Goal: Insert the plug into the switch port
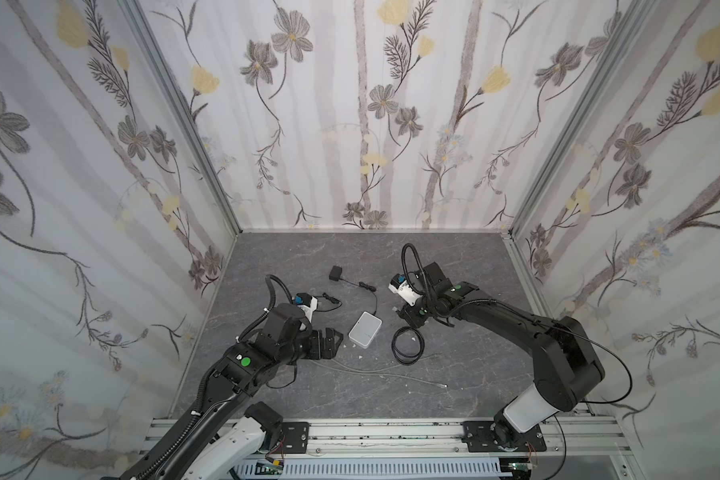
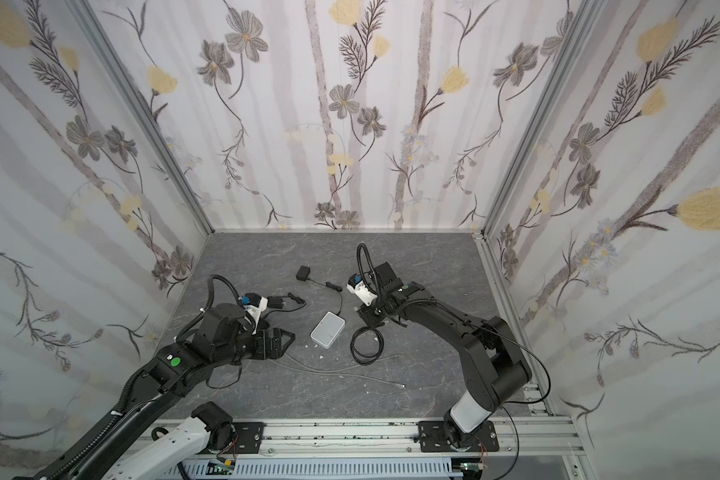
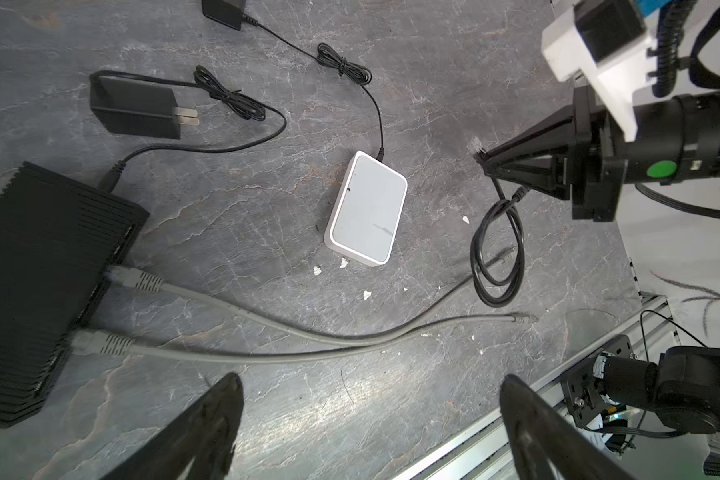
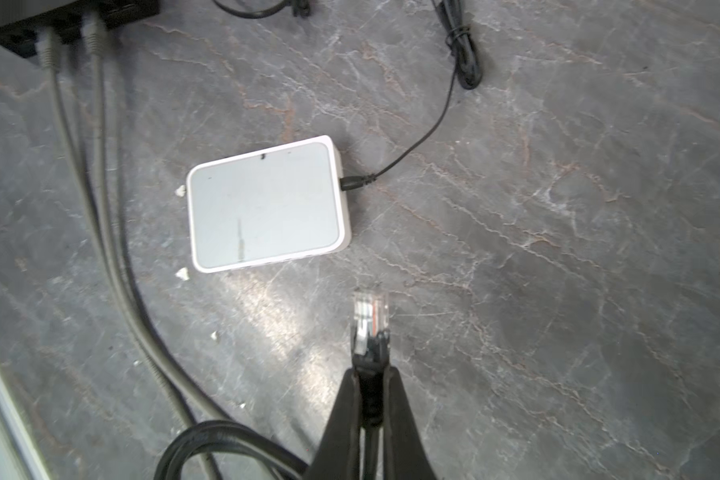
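Note:
The plug (image 4: 370,316) is a clear connector on the end of a black cable. My right gripper (image 4: 371,374) is shut on the black boot just behind it, and the plug sticks out past the fingertips. It hangs a short way from the small white box (image 4: 262,203) with the pale grey top, pointing toward the box's near thin side. I cannot make out the switch port on that side. In both top views the box (image 1: 365,328) lies between my grippers. My left gripper (image 3: 371,382) is open and empty, just left of the box (image 2: 327,330).
The black cable lies coiled (image 1: 408,345) below my right gripper. A ribbed black box (image 3: 46,282) has two grey cables (image 3: 267,328) plugged in, running along the front. Two black power adapters (image 3: 138,108) (image 1: 335,273) lie behind; one thin lead enters the white box. Small white scraps lie near it.

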Robot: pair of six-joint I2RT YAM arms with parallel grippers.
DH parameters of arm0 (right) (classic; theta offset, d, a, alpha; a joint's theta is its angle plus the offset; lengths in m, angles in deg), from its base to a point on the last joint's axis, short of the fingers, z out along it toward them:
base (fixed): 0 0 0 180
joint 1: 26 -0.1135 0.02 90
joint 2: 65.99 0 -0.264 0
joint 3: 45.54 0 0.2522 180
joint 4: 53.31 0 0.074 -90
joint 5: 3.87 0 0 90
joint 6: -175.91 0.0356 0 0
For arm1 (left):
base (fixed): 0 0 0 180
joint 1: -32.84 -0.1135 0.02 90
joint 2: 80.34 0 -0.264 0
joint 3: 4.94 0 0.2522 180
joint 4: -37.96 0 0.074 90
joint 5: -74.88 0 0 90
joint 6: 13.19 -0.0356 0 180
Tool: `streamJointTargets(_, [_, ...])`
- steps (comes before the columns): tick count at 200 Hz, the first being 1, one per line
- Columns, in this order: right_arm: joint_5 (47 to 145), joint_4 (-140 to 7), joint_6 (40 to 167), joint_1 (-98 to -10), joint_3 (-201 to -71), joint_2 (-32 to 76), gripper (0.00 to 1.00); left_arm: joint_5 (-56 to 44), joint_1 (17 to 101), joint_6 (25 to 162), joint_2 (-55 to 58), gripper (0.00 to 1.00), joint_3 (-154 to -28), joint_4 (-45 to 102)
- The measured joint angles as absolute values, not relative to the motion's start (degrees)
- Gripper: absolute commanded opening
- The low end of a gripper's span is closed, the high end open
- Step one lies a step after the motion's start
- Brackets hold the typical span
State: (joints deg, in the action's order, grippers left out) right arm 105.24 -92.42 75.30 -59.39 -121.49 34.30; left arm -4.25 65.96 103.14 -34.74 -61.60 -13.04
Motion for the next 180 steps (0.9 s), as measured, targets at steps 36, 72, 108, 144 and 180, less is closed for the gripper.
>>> streamJointTargets(36, [115.82,-93.9,74.3,-59.74,-120.25,32.55,0.0,-2.41,65.96,104.47,-26.96,0.84,-60.66,-6.33])
streamJointTargets(72, [119.43,-95.96,74.25,-60.11,-118.52,32.29,0.0,-1.41,65.96,104.95,-21.19,0.74,-59.5,-1.0])
streamJointTargets(108, [118.9,-97.05,74.12,-60.52,-119.2,35.96,0.0,-1.43,65.96,104.87,-15.63,0.7,-59.35,3.0])
streamJointTargets(144, [115.49,-97.09,74.49,-60.92,-119.62,39.57,0.0,-1.67,65.87,103.75,-10.43,0.67,-59.45,5.87])
streamJointTargets(180, [110.84,-95.08,75.76,-61.42,-119.09,40.94,0.0,-2.89,64.5,102.22,-4.95,0.65,-60.0,8.84])
